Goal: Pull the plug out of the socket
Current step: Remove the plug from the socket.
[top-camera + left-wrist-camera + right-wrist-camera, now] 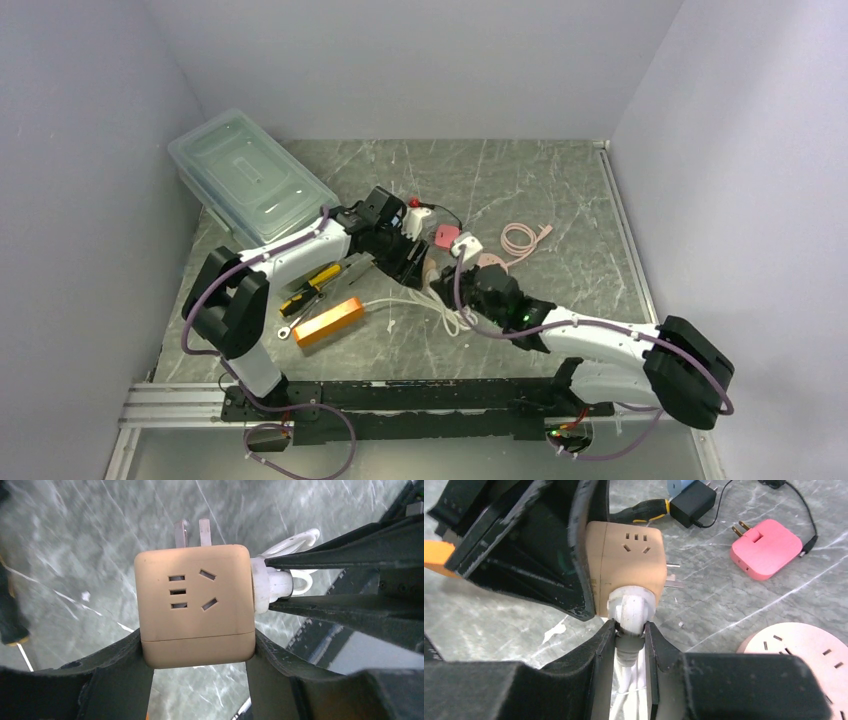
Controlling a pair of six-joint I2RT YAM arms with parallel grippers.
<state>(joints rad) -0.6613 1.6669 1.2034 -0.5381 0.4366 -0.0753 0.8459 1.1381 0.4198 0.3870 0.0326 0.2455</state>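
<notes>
Plug (630, 605), the white one, is being pinched around its collar by the right gripper (629, 630), with the fingers clamped on it from both sides. It's not out yet, it's being held fully seated in one side face of the tan cube socket (626, 555). The socket itself is being squeezed between the fingers of the left gripper (197, 647), one pressed on each of two opposite faces, near the middle of the counter (540, 190). Two metal prongs (672, 575) are being shown sticking out of another face of the cube. A white cable (626, 680) is being trailed back from the plug between the right fingers. Nearby on the counter, a pink charger (769, 547), a black adapter (691, 502), a round pink power strip (796, 652) and a yellow-black screwdriver (639, 510) are being left lying apart from the socket.
</notes>
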